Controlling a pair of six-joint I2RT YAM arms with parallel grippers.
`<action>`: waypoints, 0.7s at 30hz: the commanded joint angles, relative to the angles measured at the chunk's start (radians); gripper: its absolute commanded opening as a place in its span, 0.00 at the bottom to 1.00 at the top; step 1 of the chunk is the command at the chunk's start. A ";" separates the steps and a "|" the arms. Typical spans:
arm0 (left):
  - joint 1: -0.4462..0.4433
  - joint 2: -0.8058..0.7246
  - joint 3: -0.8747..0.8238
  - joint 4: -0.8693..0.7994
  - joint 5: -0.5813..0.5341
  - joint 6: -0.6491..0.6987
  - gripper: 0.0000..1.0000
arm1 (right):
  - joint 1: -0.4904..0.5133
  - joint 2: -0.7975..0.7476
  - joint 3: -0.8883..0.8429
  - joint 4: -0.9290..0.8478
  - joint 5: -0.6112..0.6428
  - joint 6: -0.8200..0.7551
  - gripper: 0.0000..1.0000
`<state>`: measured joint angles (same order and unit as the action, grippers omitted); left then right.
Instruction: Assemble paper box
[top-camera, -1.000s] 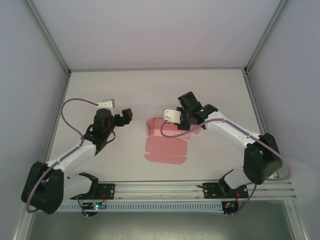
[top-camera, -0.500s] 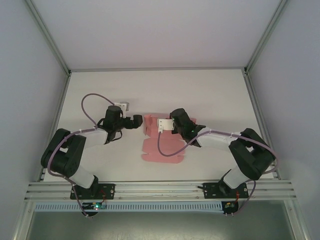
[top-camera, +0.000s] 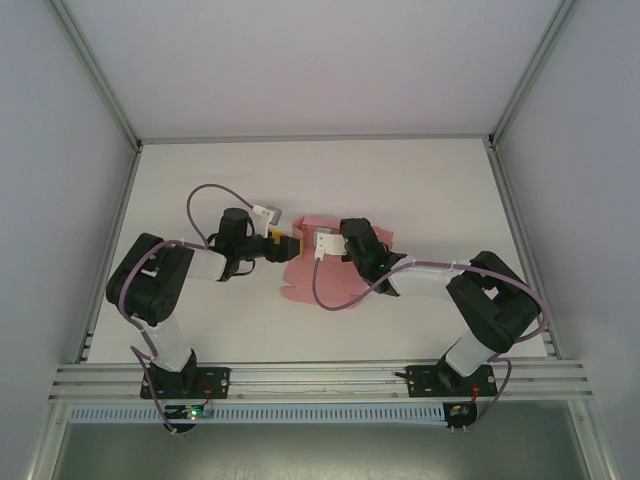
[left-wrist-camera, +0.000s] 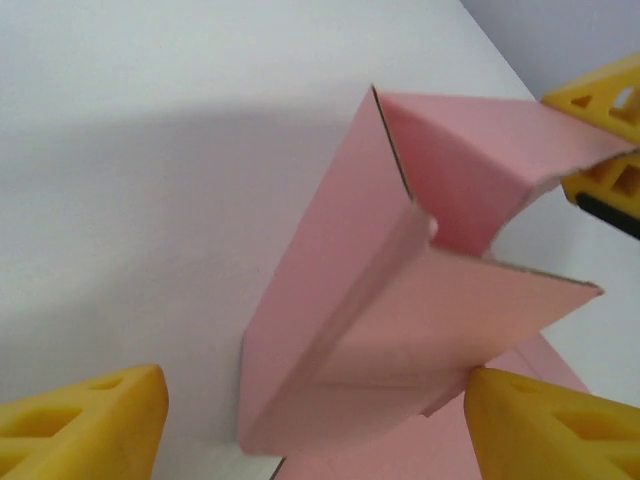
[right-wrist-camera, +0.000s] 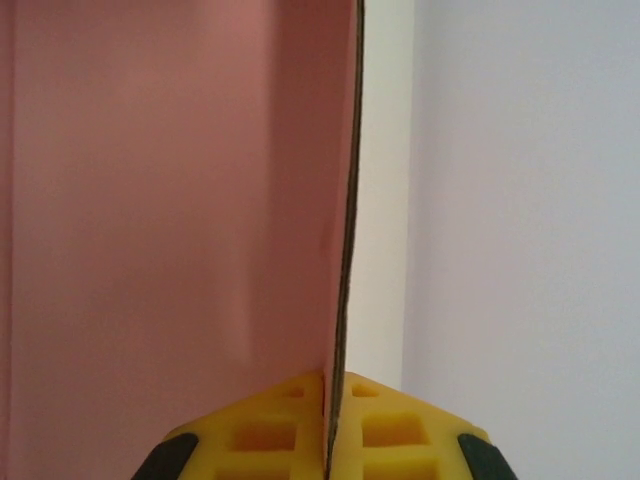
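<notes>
The pink paper box (top-camera: 318, 280) lies mid-table, partly folded, with one panel raised. My right gripper (top-camera: 334, 243) is shut on the edge of that card, and its yellow pads (right-wrist-camera: 300, 430) pinch the thin sheet (right-wrist-camera: 180, 200) from both sides. My left gripper (top-camera: 285, 246) stands open at the box's left end. Its yellow fingertips (left-wrist-camera: 80, 425) flank a folded pink corner (left-wrist-camera: 380, 300), apart from it on the left and close on the right. The right gripper's yellow fingers (left-wrist-camera: 600, 100) show beyond the raised flap.
White table (top-camera: 200, 330) inside grey enclosure walls. An aluminium rail (top-camera: 320, 378) runs along the near edge by the arm bases. Both arms reach inward and meet over the middle.
Both grippers have closed in on the box from either side. The left gripper moved right to the box's edge. The card has shifted and a panel now stands raised.
</notes>
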<state>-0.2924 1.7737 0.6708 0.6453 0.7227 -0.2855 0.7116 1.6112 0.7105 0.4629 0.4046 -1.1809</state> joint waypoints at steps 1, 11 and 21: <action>0.003 0.007 0.032 0.077 0.018 0.035 0.75 | 0.014 -0.005 0.000 -0.066 -0.003 0.020 0.00; -0.074 0.015 0.094 -0.050 -0.114 0.139 0.60 | 0.022 0.001 0.027 -0.109 0.000 0.036 0.00; -0.094 -0.021 0.039 -0.026 -0.096 0.099 0.58 | 0.027 0.002 0.011 -0.107 0.037 0.024 0.00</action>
<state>-0.3798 1.7828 0.7399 0.6109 0.6270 -0.1902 0.7246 1.6108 0.7265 0.4149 0.4393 -1.1511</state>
